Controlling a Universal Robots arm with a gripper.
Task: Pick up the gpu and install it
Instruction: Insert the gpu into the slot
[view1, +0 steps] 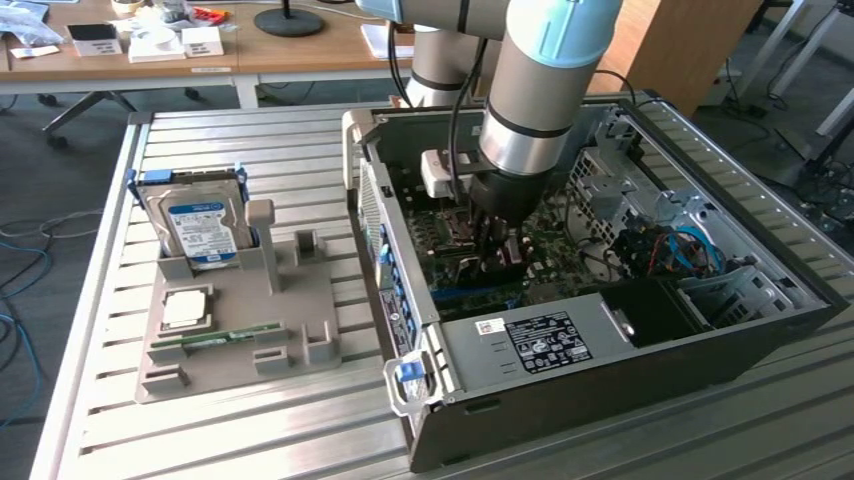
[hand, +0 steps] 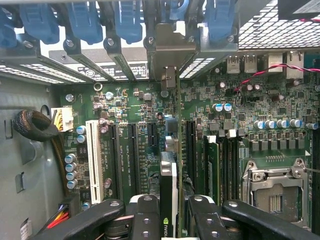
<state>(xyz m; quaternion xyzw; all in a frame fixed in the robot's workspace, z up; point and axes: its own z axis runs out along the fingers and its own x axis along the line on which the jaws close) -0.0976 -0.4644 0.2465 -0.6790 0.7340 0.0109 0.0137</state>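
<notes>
My gripper reaches down into the open computer case, low over the green motherboard. In the wrist view the gpu appears edge-on as a thin card with a dark cooler. It stands upright between the black fingers, and my gripper is shut on it. Its silvery bracket sits against the rear slot openings, among the blue clips. The card lines up with a long black slot. Whether its edge sits in the slot I cannot tell.
A white slot and an empty processor socket flank the card. Left of the case a grey fixture holds a hard drive, a processor and a green memory stick. The power supply fills the case's near corner.
</notes>
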